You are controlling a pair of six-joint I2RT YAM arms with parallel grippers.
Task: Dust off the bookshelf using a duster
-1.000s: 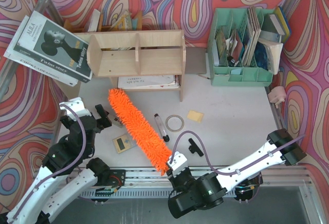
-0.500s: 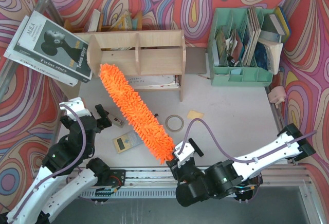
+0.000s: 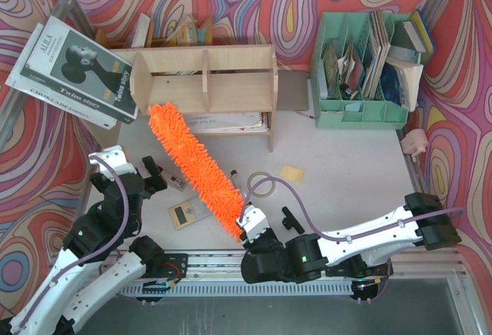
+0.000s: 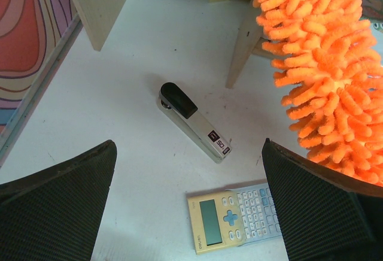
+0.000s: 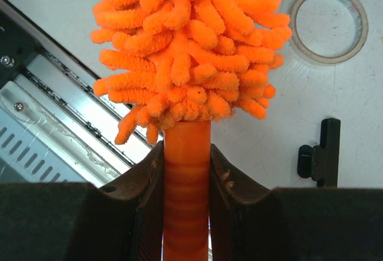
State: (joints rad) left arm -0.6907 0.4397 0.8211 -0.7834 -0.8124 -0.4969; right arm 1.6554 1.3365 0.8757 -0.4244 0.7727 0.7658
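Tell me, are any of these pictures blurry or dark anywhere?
Top view: sharp and evenly lit, only dimmer under the bookshelf. Left wrist view: the stapler is crisp, while the left fingers are dark, soft-edged shapes. Right wrist view: the duster is sharp, and the right fingers are dark at the bottom.

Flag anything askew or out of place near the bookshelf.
The stack of books left of the bookshelf lies slanted, not squared with it. The contents of the green organiser lean unevenly. Nothing looks spilled or broken.
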